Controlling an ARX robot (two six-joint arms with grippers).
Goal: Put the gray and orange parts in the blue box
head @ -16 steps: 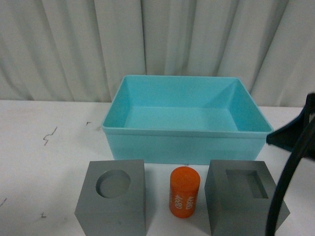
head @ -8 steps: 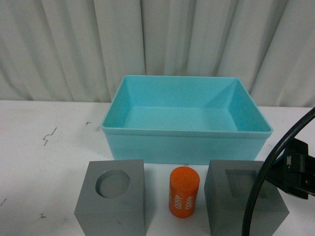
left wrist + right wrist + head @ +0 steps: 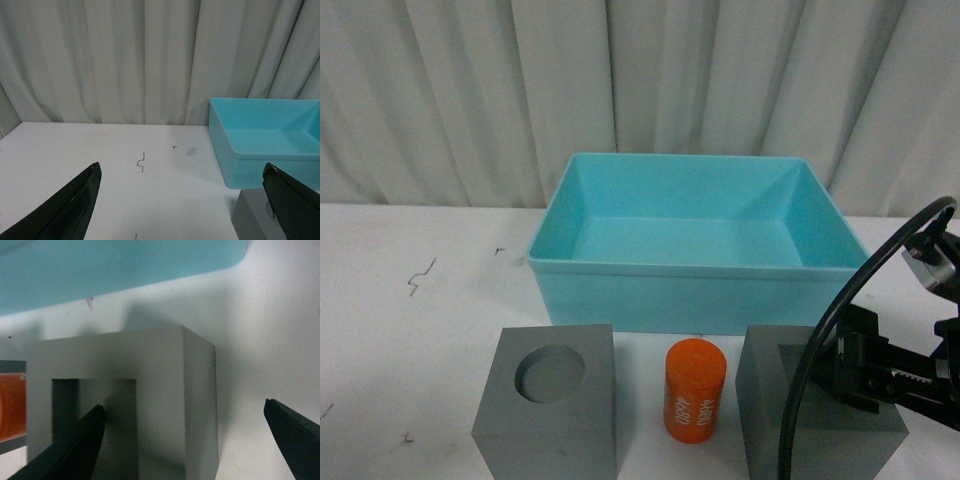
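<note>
Nothing boxed yet: blue box (image 3: 700, 295) empty. Round-recess cube (image 3: 548, 425), orange cylinder (image 3: 695, 405), square-recess cube (image 3: 770, 405) all sat on desk (image 3: 410, 340) just before it. My right pincer (image 3: 184, 407) hovered wide over square-recess cube. My left pincer (image 3: 182, 166) wide, held nothing.

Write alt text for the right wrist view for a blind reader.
The open right tool is poised over the gray cube with a square recess, on a white table. The orange cylinder peeks beside it; the blue box lies beyond.

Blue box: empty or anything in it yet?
Empty. Front view shows the blue box with a bare floor; round-recess cube, orange cylinder and square-recess cube all stand outside, in front of it.
</note>
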